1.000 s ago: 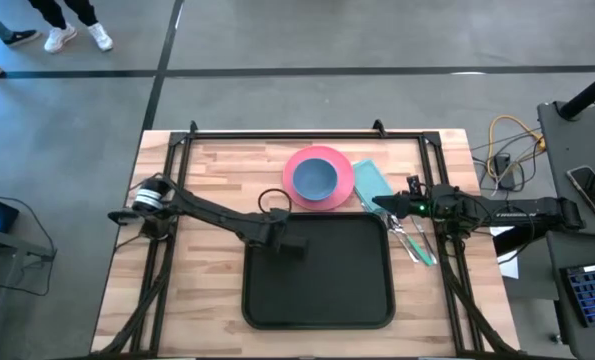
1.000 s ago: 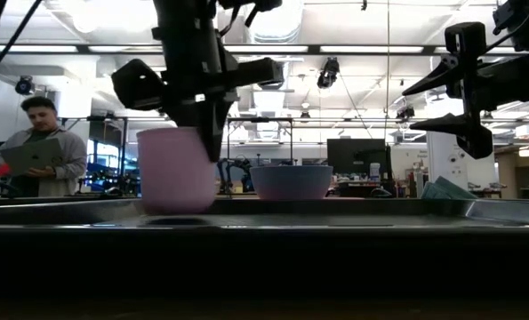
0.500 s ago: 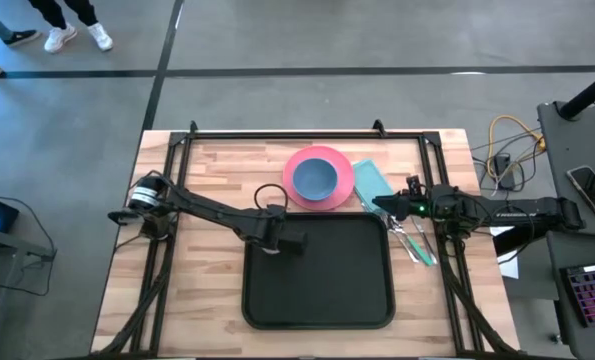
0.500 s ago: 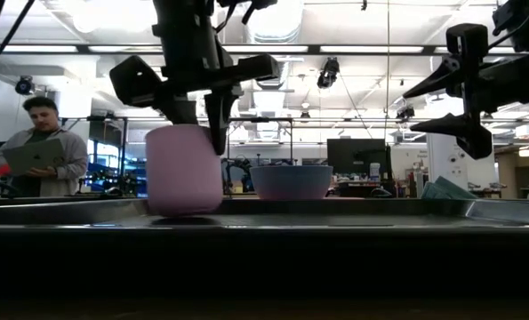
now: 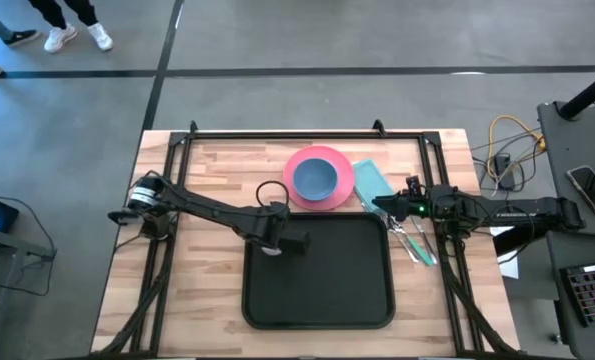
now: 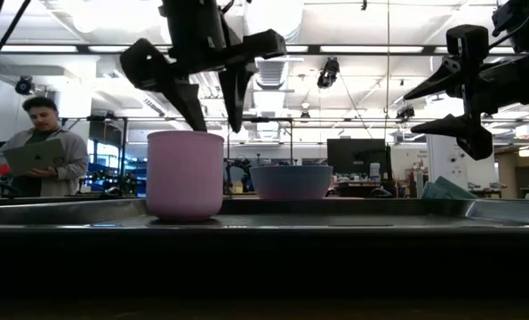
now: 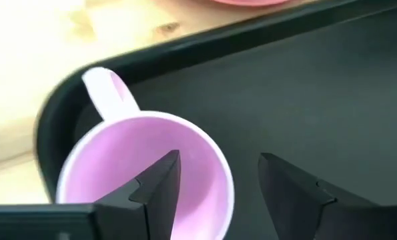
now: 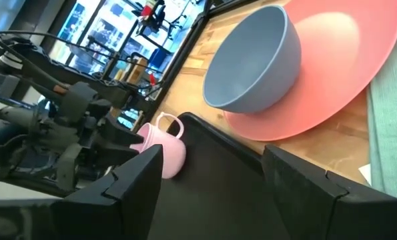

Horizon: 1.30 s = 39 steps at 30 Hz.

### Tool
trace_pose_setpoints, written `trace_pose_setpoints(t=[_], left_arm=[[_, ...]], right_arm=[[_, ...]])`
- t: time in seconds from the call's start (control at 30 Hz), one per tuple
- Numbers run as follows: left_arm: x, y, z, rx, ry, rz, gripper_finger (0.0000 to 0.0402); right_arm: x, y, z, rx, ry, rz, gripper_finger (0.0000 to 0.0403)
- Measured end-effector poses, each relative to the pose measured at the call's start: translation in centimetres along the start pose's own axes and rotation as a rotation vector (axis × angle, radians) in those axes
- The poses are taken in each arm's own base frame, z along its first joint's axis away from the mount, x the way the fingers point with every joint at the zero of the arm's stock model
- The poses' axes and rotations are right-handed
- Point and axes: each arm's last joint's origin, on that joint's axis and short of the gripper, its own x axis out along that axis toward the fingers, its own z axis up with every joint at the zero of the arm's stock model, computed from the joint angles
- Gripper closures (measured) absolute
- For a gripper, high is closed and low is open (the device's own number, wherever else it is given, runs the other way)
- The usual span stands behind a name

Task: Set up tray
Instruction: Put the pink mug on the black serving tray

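We see the left gripper (image 6: 212,93) spread apart above the mug (image 6: 185,174) at the tray's (image 5: 322,300) 10 o'clock corner; the right gripper (image 5: 382,207) also gapes over the wooden table (image 5: 207,180).

A matt black plastic tray (image 5: 322,275) lies on pale planked wood table (image 5: 207,170), holding a smooth pink mug (image 7: 145,180).

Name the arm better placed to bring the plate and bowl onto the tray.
Right. Its tool hangs open beside the pink plate holding the blue bowl; the left tool is above the pink mug.
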Motion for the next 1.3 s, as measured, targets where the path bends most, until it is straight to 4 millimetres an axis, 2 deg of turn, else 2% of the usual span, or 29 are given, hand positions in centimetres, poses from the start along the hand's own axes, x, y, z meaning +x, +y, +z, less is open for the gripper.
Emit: trace_pose_setpoints(t=[0.1,0.3,0.4,0.57,0.7,0.87,1.0,1.13,1.3], left_arm=[[-1.4,0.0,0.3,0.013,-0.006,0.019,0.0220],[-5.4,-0.3,0.8,0.134,-0.074,0.029,0.0220],[-6.2,0.1,1.1,0.188,-0.082,0.070,0.0220],[-6.9,1.9,1.3,0.198,-0.078,0.104,0.0220],[-7.6,4.4,1.1,0.131,-0.086,0.059,0.0222],[-7.7,8.4,0.5,-0.038,-0.107,-0.162,0.0230],[-6.5,11.8,-0.5,-0.155,-0.124,-0.317,0.0234],[-5.2,14.5,-1.7,-0.188,-0.112,-0.421,0.0236],[-3.7,16.7,-2.7,-0.195,-0.096,-0.460,0.0236]], right_arm=[[0.0,0.0,0.0,-0.002,0.000,0.000,0.0159],[0.1,-0.1,-0.3,0.045,0.065,0.013,0.0159],[0.3,-0.2,-0.6,0.067,0.124,0.009,0.0159],[0.9,0.9,-0.2,0.034,0.186,-0.005,0.0164],[1.9,2.5,0.6,-0.066,0.206,-0.038,0.0170],[3.7,3.5,1.2,-0.111,0.257,-0.274,0.0172],[5.5,4.3,1.5,-0.128,0.321,-0.375,0.0172],[7.5,5.1,1.4,-0.181,0.413,-0.403,0.0173],[9.9,6.4,1.0,-0.202,0.532,-0.371,0.0175]])
